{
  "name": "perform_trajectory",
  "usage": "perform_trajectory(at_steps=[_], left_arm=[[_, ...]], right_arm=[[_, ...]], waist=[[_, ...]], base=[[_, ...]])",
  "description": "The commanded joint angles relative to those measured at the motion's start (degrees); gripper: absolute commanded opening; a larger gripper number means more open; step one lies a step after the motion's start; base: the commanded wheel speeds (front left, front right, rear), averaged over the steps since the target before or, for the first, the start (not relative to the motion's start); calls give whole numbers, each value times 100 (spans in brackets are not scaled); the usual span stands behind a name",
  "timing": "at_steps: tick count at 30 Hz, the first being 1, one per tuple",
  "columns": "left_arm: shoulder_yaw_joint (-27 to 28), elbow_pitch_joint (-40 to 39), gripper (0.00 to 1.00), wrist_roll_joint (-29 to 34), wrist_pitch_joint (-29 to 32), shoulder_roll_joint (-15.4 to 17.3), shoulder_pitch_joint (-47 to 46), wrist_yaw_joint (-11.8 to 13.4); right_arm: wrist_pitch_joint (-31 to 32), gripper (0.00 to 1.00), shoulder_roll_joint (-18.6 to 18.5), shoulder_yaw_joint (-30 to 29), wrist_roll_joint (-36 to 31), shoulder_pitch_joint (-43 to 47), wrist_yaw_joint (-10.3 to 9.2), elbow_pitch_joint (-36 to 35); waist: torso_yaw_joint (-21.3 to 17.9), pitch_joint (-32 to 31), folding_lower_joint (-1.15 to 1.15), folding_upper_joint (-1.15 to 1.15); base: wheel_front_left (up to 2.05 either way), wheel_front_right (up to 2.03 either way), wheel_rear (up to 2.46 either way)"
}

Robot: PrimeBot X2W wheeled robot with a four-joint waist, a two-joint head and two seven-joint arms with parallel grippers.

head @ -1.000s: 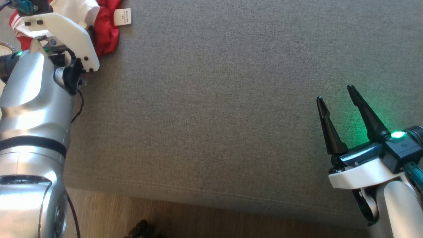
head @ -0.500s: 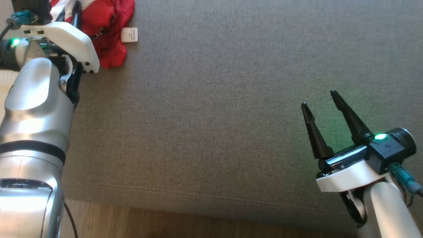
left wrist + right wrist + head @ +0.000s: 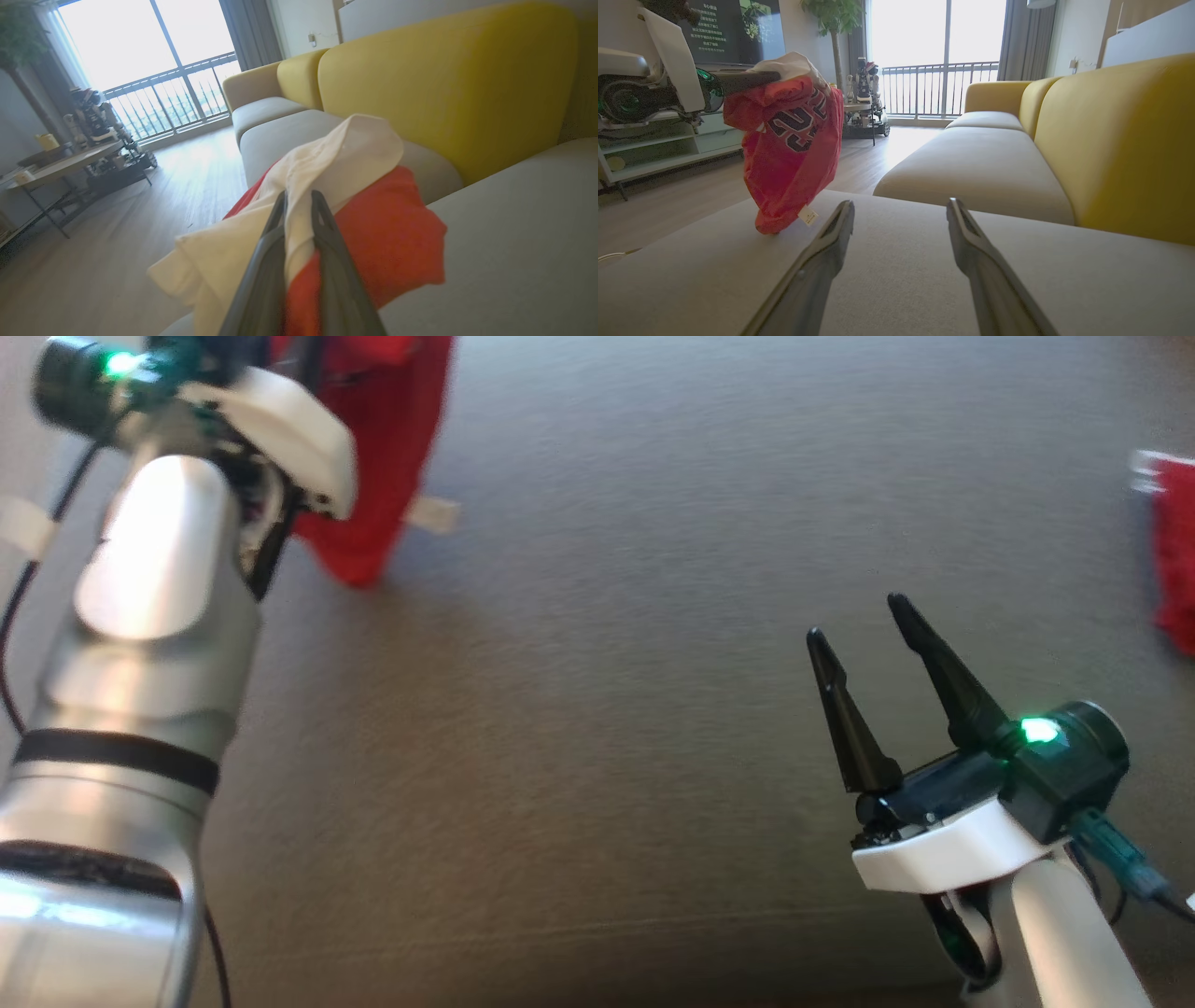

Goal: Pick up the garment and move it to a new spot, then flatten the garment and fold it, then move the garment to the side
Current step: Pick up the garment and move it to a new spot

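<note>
The garment is a red top with white parts and dark lettering. It hangs bunched from my left gripper, which is shut on its red and white cloth. In the right wrist view the garment dangles over the grey sofa seat, its lowest fold about at the seat surface and a white label hanging from it. My right gripper stands open and empty low over the seat at the lower right, well away from the garment.
The yellow backrest runs along the far side of the seat. Another piece of red cloth lies at the right edge of the head view. Beyond the seat's left end are a wooden floor, a round table and a low shelf.
My left gripper has closed on the garment and lifted it off the seat. The head camera has shifted. My right gripper stays open.
</note>
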Motion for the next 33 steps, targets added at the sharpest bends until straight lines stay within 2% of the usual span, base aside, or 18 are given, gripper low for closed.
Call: perform_trajectory(at_steps=[1,9,14,20,26,27,28,29,33], left_arm=[[46,-304,0,1,-66,164,-178,-27],[-652,-1182,0,-147,36,-111,13,-29],[-1138,-1245,0,-17,99,-350,530,-10],[-1511,-823,0,29,12,-515,1258,51],[-1686,-684,0,-121,-59,-663,1781,109],[-1694,-703,13,-165,-64,-680,1848,137],[-1689,-749,50,-209,-68,-693,1907,187],[-1681,-810,100,-252,-71,-703,1962,240],[-1549,-1405,100,-468,-74,-724,2263,467]], right_arm=[[-37,100,57,139,35,-66,-2,-261],[-37,100,66,75,280,-149,-2,-777],[-37,100,67,-13,456,-198,-2,-876],[-37,100,67,-12,633,-304,-2,-901],[-37,100,67,-111,658,-335,-2,-879],[-37,100,67,-104,648,-337,-2,-856],[-37,100,67,-92,633,-336,-2,-832],[-37,100,67,-79,618,-333,-2,-808],[-37,100,67,-31,556,-274,-2,-710]], waist=[[-554,-304,0,0],[-1594,-162,0,0],[-2127,246,0,0],[-2385,651,0,0],[-2273,680,0,0],[-2225,638,0,0],[-2172,589,0,0],[-2112,533,0,0],[-1807,248,0,0]], base=[[0,0,0],[0,0,0],[0,0,0],[0,0,0],[0,0,0],[0,0,0],[0,0,0],[0,0,0],[0,0,0]])
